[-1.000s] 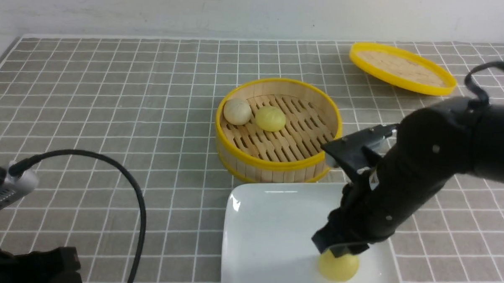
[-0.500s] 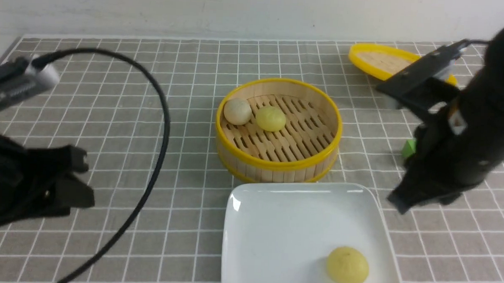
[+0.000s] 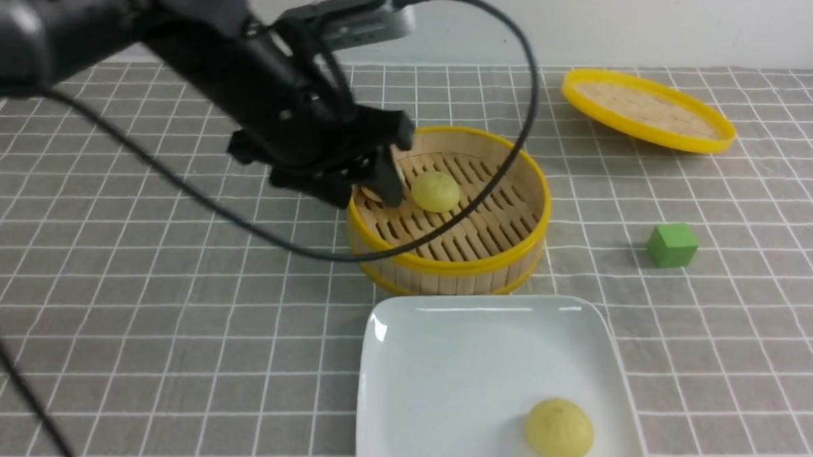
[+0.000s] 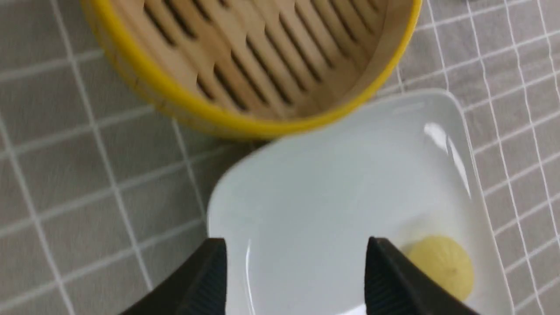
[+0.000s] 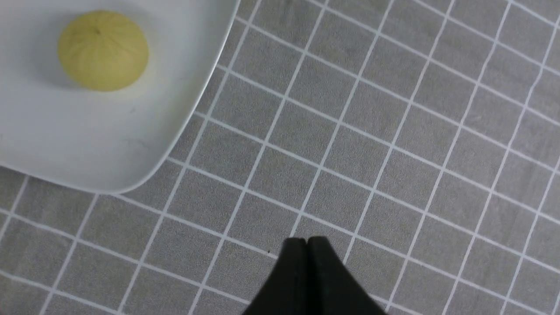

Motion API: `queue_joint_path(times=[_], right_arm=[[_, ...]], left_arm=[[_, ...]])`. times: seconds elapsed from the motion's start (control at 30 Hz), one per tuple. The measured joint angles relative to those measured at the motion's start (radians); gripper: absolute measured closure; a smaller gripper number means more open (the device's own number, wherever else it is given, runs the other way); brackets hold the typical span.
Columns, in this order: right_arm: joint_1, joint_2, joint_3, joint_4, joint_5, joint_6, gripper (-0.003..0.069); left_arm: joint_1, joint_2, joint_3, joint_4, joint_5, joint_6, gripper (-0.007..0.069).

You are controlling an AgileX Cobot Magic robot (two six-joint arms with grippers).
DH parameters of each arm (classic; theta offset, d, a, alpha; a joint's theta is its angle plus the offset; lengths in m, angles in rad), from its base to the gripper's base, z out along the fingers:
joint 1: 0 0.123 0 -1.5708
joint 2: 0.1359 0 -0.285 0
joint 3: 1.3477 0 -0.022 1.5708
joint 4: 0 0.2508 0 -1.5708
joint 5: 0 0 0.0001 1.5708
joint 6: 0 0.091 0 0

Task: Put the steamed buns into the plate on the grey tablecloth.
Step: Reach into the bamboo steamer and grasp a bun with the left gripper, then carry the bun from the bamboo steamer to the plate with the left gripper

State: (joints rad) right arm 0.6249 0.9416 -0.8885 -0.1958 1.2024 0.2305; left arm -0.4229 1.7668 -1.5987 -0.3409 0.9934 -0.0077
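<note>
The open gripper (image 4: pixel 297 258) hangs by the steamer; a bun (image 4: pixel 444 262) sits on the plate, the steamer (image 4: pixel 245 124) beside it on the cloth (image 4: pixel 74 175).

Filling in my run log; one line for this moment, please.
left hand: open, above basket | right hand: shut, empty | plate: one yellow bun | basket: yellow bun, pale bun mostly hidden

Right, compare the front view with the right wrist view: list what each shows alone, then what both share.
Front only: the left pincer by the steamer basket, one yellow bun inside it, the lid and the green cube.
Right wrist only: the right pincer, shut.
Both: the white plate, the bun on it and the grey tablecloth.
</note>
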Motion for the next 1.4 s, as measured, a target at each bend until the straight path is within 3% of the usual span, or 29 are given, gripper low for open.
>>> queue_joint_path(times=[0.13, 0.37, 0.77, 0.9, 0.97, 1.0, 1.03, 1.13, 1.4], right_arm=[[0.0, 0.0, 0.046, 0.004, -0.03, 0.001, 0.0675], [0.0, 0.001, 0.051, 0.007, -0.076, 0.0, 0.0673], [0.0, 0.002, 0.052, 0.01, -0.099, 0.0, 0.0667], [0.0, 0.002, 0.052, 0.014, -0.099, 0.0, 0.0666], [0.0, 0.002, 0.052, 0.015, -0.1, 0.0, 0.0664], [0.0, 0.002, 0.052, 0.015, -0.1, 0.0, 0.0664], [0.0, 0.002, 0.052, 0.015, -0.1, 0.0, 0.0664], [0.0, 0.003, 0.052, 0.015, -0.101, 0.0, 0.0664], [0.0, 0.003, 0.053, 0.025, -0.102, 0.0, 0.0662]], left_arm=[[-0.061, 0.241, -0.311, 0.126, 0.086, -0.046, 0.0184], [-0.081, 0.483, -0.633, 0.295, 0.193, -0.144, 0.0184], [-0.081, 0.598, -0.679, 0.444, 0.17, -0.178, 0.02], [-0.081, 0.618, -0.679, 0.455, 0.16, -0.178, 0.0297], [-0.081, 0.628, -0.679, 0.467, 0.158, -0.18, 0.0447], [-0.081, 0.628, -0.679, 0.467, 0.158, -0.18, 0.0447], [-0.081, 0.629, -0.679, 0.48, 0.158, -0.191, 0.0557], [-0.081, 0.617, -0.689, 0.484, 0.175, -0.194, 0.0606], [-0.081, 0.398, -0.725, 0.39, 0.243, -0.193, 0.0613]])
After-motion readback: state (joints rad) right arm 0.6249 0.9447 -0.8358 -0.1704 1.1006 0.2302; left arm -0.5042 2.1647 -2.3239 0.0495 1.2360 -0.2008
